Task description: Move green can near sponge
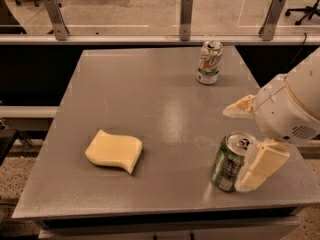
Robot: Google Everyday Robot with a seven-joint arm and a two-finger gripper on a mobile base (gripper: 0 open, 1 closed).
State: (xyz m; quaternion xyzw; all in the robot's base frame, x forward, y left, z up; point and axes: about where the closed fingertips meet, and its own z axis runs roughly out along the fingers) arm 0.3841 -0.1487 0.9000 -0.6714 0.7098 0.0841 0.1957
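Observation:
The green can point(229, 163) stands upright near the table's front right, dark green with a silver top. The sponge point(114, 150) lies flat at the front left, pale yellow with wavy edges, well apart from the can. My gripper point(248, 136) is at the right, open. One cream finger point(261, 166) is against the can's right side and the other finger point(240, 107) is behind the can. The can's top sits just left of the gap between them. The can rests on the table.
A white can with green and red markings point(209, 62) stands at the back right of the grey table point(150, 99). Behind the table runs a rail with metal posts and glass. The table's front edge is close below the green can.

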